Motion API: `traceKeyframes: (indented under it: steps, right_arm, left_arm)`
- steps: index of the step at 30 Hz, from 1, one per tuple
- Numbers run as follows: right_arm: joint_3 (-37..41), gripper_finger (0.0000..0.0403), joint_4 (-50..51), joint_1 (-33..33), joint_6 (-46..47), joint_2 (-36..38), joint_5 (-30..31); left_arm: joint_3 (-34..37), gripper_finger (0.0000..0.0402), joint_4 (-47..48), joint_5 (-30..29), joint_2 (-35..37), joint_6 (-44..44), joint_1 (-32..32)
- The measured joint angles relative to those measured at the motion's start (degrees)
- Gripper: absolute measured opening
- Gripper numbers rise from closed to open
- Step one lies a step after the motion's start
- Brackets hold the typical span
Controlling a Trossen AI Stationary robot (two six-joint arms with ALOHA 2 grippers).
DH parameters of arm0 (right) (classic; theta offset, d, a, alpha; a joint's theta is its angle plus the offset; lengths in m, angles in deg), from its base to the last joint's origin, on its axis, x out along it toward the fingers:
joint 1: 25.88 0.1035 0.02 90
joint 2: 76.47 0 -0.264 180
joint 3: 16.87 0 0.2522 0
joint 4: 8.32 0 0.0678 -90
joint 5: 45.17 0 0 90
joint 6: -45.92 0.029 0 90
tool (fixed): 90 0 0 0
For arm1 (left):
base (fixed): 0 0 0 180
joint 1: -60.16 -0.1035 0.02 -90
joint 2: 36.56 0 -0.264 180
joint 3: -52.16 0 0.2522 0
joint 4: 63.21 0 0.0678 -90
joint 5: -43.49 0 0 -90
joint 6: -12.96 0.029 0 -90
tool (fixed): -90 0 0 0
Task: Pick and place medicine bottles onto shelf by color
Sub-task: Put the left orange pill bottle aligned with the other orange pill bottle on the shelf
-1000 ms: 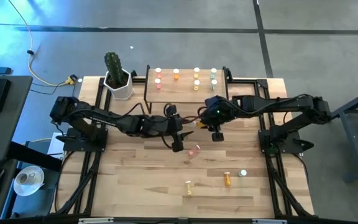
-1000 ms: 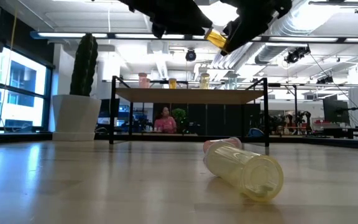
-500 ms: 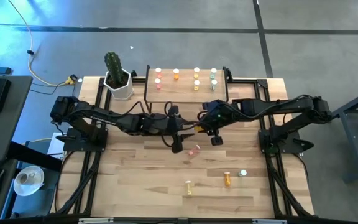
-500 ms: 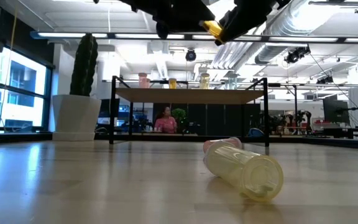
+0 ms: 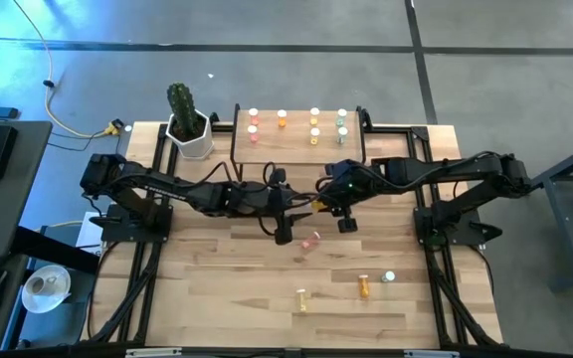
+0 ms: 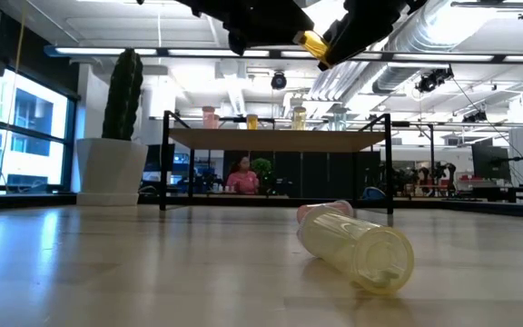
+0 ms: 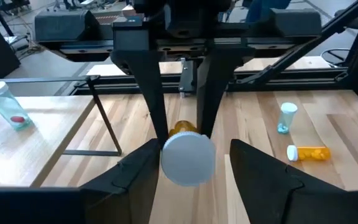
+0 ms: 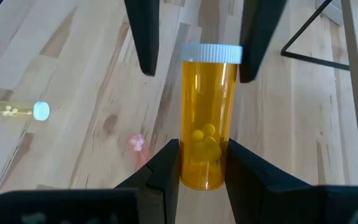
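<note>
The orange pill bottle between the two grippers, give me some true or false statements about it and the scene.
1. The right gripper is shut on the orange pill bottle with white cap. True.
2. The left gripper has its jaws clamped on the cap. False: its fingers stand either side of the cap, apart.
3. The orange bottle rests on the tabletop. False: it is held in the air.
4. A pale yellow bottle lies on its side on the wooden table. True.

High view: straight down over whole table. Low view: table-top level, facing the shelf (image 6: 275,138). Wrist views face each other, sharing the orange bottle (image 8: 208,118) close up.
</note>
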Motion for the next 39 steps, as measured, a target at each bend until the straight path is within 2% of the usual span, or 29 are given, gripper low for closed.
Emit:
traceKeyframes:
  steps: [10, 24, 34, 39]
  right_arm:
    - [0.0, 0.0092, 0.0, 0.0, 0.0, 0.0, 0.0]
    - [0.0, 0.0094, 0.2, 0.0, 0.0, 0.0, 0.0]
    - [0.0, 0.0175, 0.5, 0.0, 3.5, 0.0, 0.7]
    - [-0.2, 0.0193, 1.7, -0.2, 4.3, 0.6, 0.9]
  left_arm:
    - [0.0, 0.0117, 0.0, 0.2, 0.0, 0.0, 0.0]
    - [0.0, 0.0118, 0.3, 0.2, 0.0, 0.0, 0.0]
    - [0.0, 0.0117, 2.7, -1.3, 0.0, 0.1, 0.0]
    - [0.0, 0.0117, 2.9, -1.5, 0.1, 1.5, 0.0]
